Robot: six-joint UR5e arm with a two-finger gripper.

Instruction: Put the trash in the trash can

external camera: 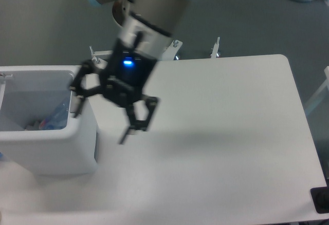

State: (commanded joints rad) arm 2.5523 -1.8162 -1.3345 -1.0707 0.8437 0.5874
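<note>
The white table point(216, 132) in front shows no trash on its surface, the gripper point(100, 117) hangs above the rim of the trash can point(49, 150) with jaws spread and holding nothing, and the trash point(49, 121) lies inside, so the task seems nearly finished.

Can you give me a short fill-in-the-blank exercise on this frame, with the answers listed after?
1. The gripper has its jaws spread ____ with nothing between them.
2. The trash can stands at the table's ____ edge in the picture.
3. The bottle, with its blue cap, lies ____ the trash can.
4. The table has a ____ top.

Missing words: open; left; inside; white
</note>
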